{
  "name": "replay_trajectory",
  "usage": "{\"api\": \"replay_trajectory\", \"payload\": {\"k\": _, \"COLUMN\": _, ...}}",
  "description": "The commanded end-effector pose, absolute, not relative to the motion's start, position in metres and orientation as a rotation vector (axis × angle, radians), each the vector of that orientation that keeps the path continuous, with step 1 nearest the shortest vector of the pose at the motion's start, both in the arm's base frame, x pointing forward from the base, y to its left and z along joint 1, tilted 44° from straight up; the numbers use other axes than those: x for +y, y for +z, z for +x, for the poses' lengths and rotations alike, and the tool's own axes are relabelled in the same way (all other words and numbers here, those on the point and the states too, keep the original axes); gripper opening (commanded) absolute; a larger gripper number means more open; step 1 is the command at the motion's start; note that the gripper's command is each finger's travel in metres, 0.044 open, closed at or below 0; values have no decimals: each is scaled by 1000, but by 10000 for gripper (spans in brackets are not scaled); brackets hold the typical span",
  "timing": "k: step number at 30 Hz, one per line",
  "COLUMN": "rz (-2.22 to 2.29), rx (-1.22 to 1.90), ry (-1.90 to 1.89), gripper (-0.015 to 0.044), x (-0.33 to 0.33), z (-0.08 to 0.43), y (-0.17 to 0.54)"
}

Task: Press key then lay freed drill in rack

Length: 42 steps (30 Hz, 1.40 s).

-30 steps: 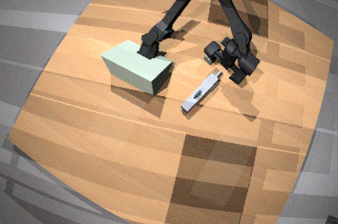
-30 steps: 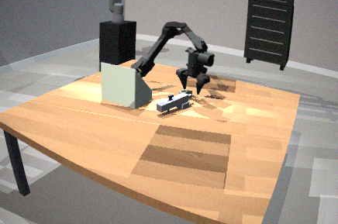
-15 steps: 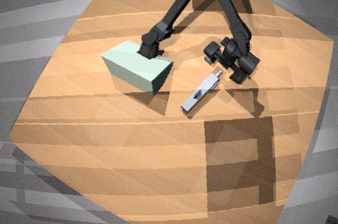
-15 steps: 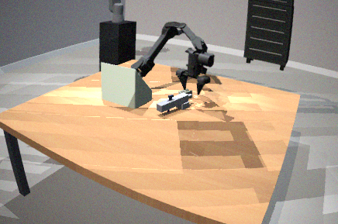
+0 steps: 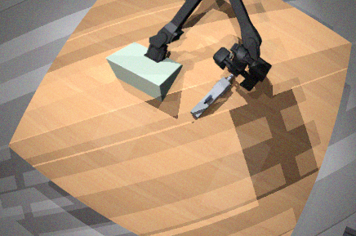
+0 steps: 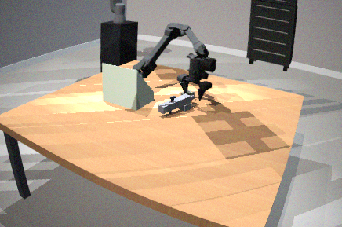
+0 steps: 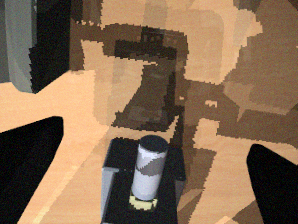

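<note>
A long light-grey holder (image 5: 218, 89) (image 6: 169, 107) (image 7: 118, 156) lies on the table, its dark end face in the wrist view. A small black key (image 5: 208, 99) (image 6: 172, 98) stands up from its top; the wrist view does not show it. The drill (image 7: 149, 172), a grey cylinder with a dark tip and a yellowish ring at its foot, sticks out of that end face. My gripper (image 5: 233, 77) (image 6: 193, 94) (image 7: 157, 139) is open and empty at the drill's end, a finger to each side in the wrist view. I cannot make out the rack.
A pale green block (image 5: 143, 66) (image 6: 119, 86) stands left of the holder, under the arm's base. It seems to edge into the wrist view's top left. The wooden table (image 5: 122, 180) (image 6: 137, 154) carries broad shadows. A dark cabinet (image 6: 272, 24) stands in the background.
</note>
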State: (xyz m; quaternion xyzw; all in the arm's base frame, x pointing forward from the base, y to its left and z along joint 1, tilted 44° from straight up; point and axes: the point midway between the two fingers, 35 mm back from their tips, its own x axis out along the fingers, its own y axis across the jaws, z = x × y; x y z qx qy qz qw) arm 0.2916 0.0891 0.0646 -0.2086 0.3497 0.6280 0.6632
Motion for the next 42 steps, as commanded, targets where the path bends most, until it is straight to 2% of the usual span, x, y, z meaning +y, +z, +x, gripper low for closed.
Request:
{"api": "replay_trajectory", "payload": {"k": 1, "rz": -459, "rx": 792, "ry": 1422, "gripper": 440, "x": 93, "z": 290, "y": 57}}
{"api": "replay_trajectory", "payload": {"k": 16, "rz": -458, "rx": 791, "ry": 1422, "gripper": 440, "x": 103, "z": 287, "y": 40}}
{"api": "replay_trajectory", "payload": {"k": 32, "rz": -469, "rx": 790, "ry": 1421, "gripper": 20, "x": 101, "z": 288, "y": 43}}
{"api": "replay_trajectory", "payload": {"k": 35, "rz": -469, "rx": 790, "ry": 1421, "gripper": 0, "x": 101, "z": 288, "y": 43}}
{"api": "replay_trajectory", "payload": {"k": 42, "rz": -459, "rx": 791, "ry": 1422, "gripper": 0, "x": 104, "z": 288, "y": 46}}
